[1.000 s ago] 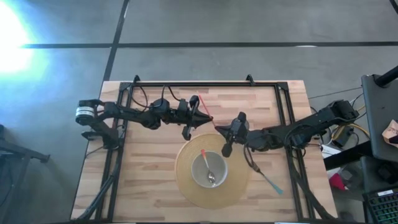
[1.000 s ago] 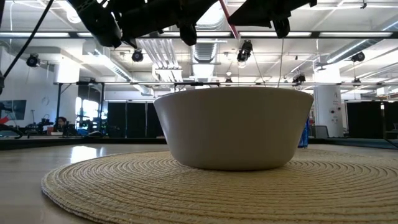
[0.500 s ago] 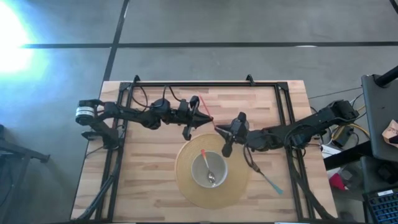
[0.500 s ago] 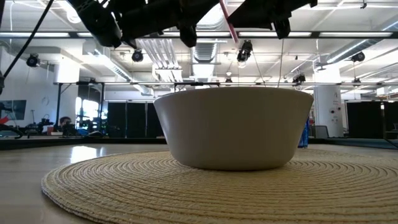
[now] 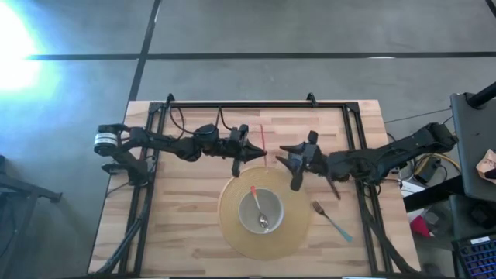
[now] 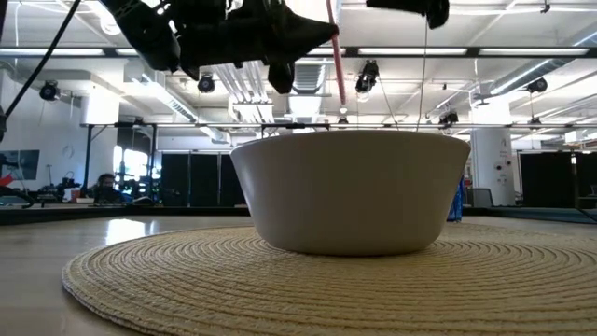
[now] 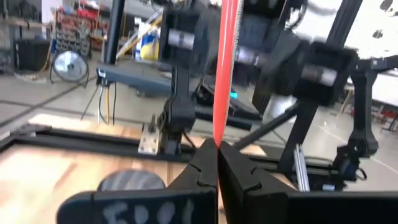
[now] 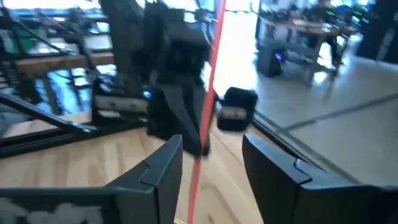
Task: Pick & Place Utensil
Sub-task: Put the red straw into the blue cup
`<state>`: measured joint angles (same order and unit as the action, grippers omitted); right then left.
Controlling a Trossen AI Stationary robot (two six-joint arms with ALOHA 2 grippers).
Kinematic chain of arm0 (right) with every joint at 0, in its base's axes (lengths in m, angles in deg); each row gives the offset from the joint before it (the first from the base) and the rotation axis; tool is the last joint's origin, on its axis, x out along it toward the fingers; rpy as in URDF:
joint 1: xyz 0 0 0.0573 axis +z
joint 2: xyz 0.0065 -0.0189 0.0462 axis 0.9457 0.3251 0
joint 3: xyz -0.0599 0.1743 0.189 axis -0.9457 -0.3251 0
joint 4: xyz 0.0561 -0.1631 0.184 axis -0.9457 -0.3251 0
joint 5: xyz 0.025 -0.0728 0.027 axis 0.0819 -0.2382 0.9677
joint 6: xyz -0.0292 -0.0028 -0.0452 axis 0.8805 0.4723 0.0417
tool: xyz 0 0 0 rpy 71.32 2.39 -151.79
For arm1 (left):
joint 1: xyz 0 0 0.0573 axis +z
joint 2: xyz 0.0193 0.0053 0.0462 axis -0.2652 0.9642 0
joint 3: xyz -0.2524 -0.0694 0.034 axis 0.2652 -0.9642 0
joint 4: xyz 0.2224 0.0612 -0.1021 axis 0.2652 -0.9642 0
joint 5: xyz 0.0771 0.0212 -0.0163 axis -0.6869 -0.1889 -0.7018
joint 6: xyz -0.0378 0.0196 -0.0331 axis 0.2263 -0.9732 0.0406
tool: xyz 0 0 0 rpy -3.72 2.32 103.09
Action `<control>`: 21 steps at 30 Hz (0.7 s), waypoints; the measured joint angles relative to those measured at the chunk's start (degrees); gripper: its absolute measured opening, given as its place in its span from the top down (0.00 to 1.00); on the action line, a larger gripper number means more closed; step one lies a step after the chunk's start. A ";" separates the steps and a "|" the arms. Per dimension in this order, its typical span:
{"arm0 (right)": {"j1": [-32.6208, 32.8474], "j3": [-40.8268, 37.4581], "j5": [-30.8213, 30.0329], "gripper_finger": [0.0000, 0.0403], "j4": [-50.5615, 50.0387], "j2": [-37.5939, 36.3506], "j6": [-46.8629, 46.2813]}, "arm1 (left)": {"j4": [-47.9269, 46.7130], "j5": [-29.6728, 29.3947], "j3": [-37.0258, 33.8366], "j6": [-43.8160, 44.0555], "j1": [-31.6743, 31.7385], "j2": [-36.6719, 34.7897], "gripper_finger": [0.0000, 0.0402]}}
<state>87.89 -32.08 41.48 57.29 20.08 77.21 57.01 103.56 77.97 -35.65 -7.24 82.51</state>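
A thin red utensil (image 5: 263,139) is held above the table, just beyond the far edge of the round woven mat (image 5: 232,232). My left gripper (image 5: 254,153) is shut on it. My right gripper (image 5: 284,158) stands open a little to the utensil's right, touching nothing; in the right wrist view the red utensil (image 8: 205,124) shows just ahead of its spread fingers. A white bowl (image 5: 261,211) stands on the mat with a spoon (image 5: 260,209) lying in it. My left gripper pinches the red utensil partway along its length between its two fingertips. The fingers come level from the table's left and lie across the utensil. The utensil stands nearly upright above and below the fingers (image 6: 334,56), lifted clear of the table and the bowl.
A fork with a teal handle (image 5: 332,221) lies on the wood right of the mat. A black frame (image 5: 256,102) runs around the table's far and side edges. Bare wood shows at the near left.
My right gripper has opened, let go of the red utensil and drawn back toward the table's right edge. The utensil stays in my left gripper; it has swung from slanting between the two grippers to nearly upright.
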 joint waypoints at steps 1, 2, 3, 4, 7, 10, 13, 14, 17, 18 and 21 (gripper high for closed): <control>0.00 0.00 0.79 0.58 0.39 -0.57 1.09 | -0.87 0.14 -0.04 -0.06 -0.04 0.00 1.00; 0.00 0.00 1.55 0.58 1.17 -0.98 2.33 | -1.47 0.13 -0.13 -0.06 -0.13 0.00 1.00; 0.00 0.00 1.98 0.58 2.00 -1.31 3.68 | -2.06 0.14 -0.13 -0.11 -0.15 0.00 1.00; 0.00 0.00 2.06 0.58 2.79 -1.48 5.02 | -2.40 0.13 -0.13 -0.32 -0.25 0.00 1.00; -0.02 0.00 2.17 0.59 4.74 -1.54 8.53 | -2.77 0.06 -0.13 -1.58 -0.90 0.00 1.00; -0.26 0.00 2.70 0.59 6.70 -0.71 10.06 | -2.99 0.10 -0.13 -3.35 -1.76 0.00 1.00; -0.98 0.00 4.90 0.59 8.82 0.68 10.15 | -3.39 -0.29 -0.21 -5.37 -2.51 0.00 1.00; -1.18 0.00 4.96 0.59 9.66 1.28 10.17 | -3.43 -0.39 -0.22 -5.90 -2.72 0.00 1.00; -2.02 0.00 5.14 0.59 11.80 2.98 10.23 | -3.45 -0.49 -0.22 -6.91 -3.29 0.00 1.00; -2.20 0.00 5.28 0.59 12.55 3.50 10.23 | -3.56 -0.53 -0.22 -7.20 -3.46 0.00 1.00; -2.58 0.04 7.29 0.59 14.16 4.53 10.19 | -3.71 -0.55 -0.22 -7.45 -3.60 0.02 1.00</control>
<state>85.31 -32.04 48.76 71.45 24.61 87.39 53.30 103.01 77.75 -43.10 -10.84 82.53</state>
